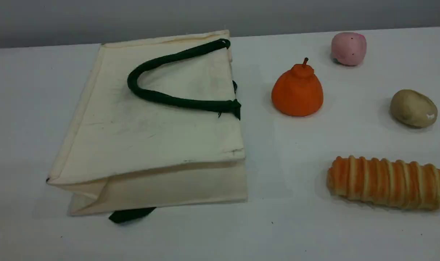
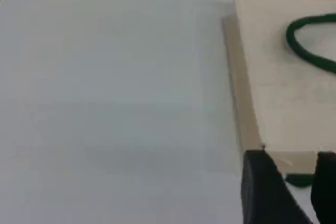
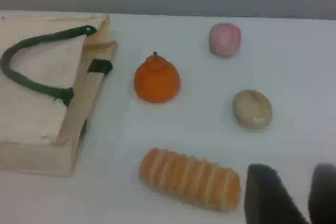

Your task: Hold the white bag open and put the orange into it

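Observation:
The white bag [image 1: 151, 137] lies flat on its side on the left half of the table, its mouth facing right. One dark green handle [image 1: 161, 94] is folded across its top face. The orange [image 1: 297, 92] stands upright just right of the bag's mouth, apart from it. Neither arm appears in the scene view. My left gripper [image 2: 296, 187] hovers over the bag's [image 2: 283, 87] corner, its fingers apart with nothing between them. In the right wrist view, my right gripper [image 3: 296, 192] is open and high above the table, well short of the orange [image 3: 156, 80] and the bag [image 3: 37, 103].
A pink ball [image 1: 348, 48] sits at the back right and a tan potato [image 1: 413, 108] at the right edge. A striped bread loaf [image 1: 388, 182] lies at the front right. A second green handle [image 1: 131, 214] sticks out from under the bag's front.

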You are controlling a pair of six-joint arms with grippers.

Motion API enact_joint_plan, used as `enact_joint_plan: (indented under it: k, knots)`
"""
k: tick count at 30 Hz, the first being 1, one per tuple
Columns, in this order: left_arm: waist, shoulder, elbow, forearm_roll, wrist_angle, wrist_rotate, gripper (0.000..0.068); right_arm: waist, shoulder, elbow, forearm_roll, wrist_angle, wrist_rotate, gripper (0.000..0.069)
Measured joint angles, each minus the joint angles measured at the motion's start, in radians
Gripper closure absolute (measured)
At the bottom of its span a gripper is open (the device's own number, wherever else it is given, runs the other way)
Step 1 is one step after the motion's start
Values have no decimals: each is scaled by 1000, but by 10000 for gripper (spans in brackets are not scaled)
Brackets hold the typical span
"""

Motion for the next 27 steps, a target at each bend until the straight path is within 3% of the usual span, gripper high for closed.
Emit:
enact_joint_plan:
  k: [10,17,22,27]
  knots:
    - [0,223,-127,-22,-13,89,440,0,84,-38,3,-57,40,475]
    - [0,385,-221,-22,-88,201,423,0,251,-106,6,-105,37,450]
    - [0,448,-246,-30,-220,254,368,0,381,-172,12,-180,1,419]
    - [0,471,-248,-55,-308,314,249,0,499,-218,28,-188,-57,338]
